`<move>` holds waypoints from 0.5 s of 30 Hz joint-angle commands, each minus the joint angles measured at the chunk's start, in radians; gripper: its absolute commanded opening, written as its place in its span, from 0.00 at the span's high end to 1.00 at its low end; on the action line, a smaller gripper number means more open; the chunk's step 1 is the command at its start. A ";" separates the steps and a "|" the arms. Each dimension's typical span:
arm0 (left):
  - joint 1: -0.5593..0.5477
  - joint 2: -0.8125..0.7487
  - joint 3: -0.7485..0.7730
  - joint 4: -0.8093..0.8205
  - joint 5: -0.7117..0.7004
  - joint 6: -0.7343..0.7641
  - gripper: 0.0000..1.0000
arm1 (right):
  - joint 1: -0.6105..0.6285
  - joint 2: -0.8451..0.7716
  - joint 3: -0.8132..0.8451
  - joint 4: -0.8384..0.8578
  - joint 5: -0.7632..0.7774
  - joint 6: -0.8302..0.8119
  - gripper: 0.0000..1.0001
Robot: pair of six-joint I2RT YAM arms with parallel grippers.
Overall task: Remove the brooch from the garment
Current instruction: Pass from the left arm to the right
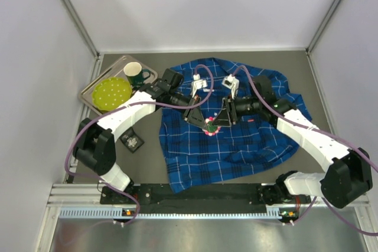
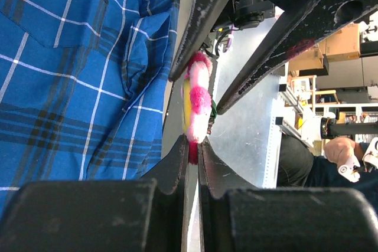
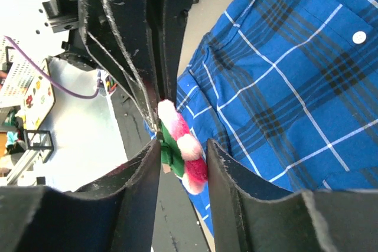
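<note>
Tray [image 1: 87, 97] with green plate [image 1: 112, 92] and mug [image 1: 135, 74] sat far left on the desk [image 1: 147, 160], well apart. The fluffy pink, yellow and green brooch [image 2: 196, 98] hung over the blue plaid garment's [image 1: 248, 146] middle, left tool [image 2: 193, 146] pinched on its tip, right tool [image 3: 183, 151] clamped across it.

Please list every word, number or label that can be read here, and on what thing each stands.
No text is readable in any view.
Small red mark on the blue plaid shirt: too small to read.
Small black square tile: marks blurred.
Brown cardboard boxes in the background: no legible print.
</note>
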 commanded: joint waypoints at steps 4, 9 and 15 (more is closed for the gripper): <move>0.001 -0.002 0.035 0.022 -0.004 -0.014 1.00 | 0.010 -0.028 -0.012 0.079 -0.008 0.004 0.54; 0.003 0.005 0.053 0.018 -0.018 -0.031 1.00 | 0.041 -0.048 -0.009 0.049 0.049 -0.017 0.51; 0.004 0.004 0.067 0.006 -0.026 -0.037 1.00 | 0.068 -0.042 -0.007 0.019 0.100 -0.057 0.55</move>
